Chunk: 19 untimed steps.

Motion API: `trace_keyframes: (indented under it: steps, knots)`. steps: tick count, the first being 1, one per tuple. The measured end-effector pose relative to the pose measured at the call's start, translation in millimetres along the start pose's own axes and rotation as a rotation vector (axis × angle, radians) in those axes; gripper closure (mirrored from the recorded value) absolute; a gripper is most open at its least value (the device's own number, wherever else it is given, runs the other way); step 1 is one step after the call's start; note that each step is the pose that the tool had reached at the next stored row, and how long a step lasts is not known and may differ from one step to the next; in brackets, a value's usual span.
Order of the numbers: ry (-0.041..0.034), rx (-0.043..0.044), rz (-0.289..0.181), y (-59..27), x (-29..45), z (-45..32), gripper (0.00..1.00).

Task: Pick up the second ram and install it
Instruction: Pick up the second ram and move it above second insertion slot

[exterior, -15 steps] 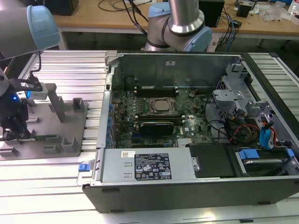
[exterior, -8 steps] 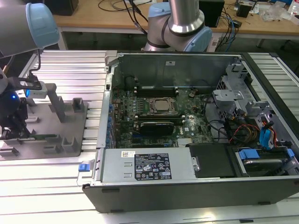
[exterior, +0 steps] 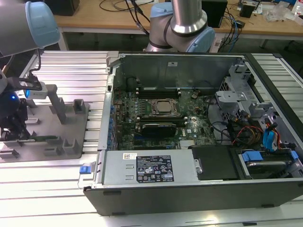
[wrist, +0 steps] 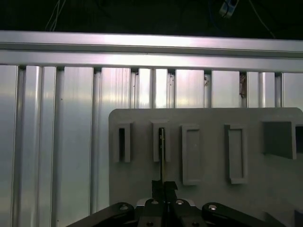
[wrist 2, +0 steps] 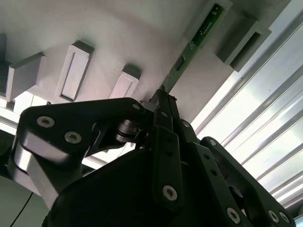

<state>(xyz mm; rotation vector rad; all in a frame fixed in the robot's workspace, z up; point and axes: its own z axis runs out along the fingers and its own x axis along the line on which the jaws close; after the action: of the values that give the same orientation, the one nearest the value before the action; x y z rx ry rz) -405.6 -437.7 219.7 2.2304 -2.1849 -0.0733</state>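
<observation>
The second ram, a narrow green board with small dark chips, stands on edge in a slot of the grey fixture plate. In the first wrist view the ram appears edge-on as a thin dark line in the second slot of the fixture. My gripper is shut on the middle part of the ram, its black fingers pressed together around the board; in the first wrist view the gripper sits at the slot's near end. In the exterior view my gripper hangs over the fixture at the exterior view's left, beside the ram.
An open computer case takes up the middle and the exterior view's right, with the motherboard, its CPU socket and a black expansion card inside. Ribbed aluminium table surrounds the fixture. Grey upright blocks rise from the fixture near my gripper.
</observation>
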Motion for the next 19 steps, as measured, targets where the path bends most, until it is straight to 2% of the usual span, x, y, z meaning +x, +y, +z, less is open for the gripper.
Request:
trace_keyframes:
  steps: [3,7,10,13,15,17,18,19]
  knots:
    - [0.0021,0.0001,0.0,0.4,-0.6,-8.3,0.91]
    - [0.0092,-0.0001,0.001,1.1,-1.7,-23.7,0.91]
    - [0.0158,-0.0002,0.001,1.9,-2.7,-43.1,0.91]
    - [0.0175,-0.0002,0.001,2.5,-3.2,-55.5,0.91]
    - [0.0186,-0.0002,0.001,3.1,-3.6,-68.4,0.91]
    - [0.019,-0.0003,0.001,3.4,-3.7,-76.0,0.91]
    - [0.0194,-0.0004,0.001,3.9,-4.0,-87.1,0.91]
    - [0.0194,-0.0002,0.001,4.3,-4.2,-94.8,0.91]
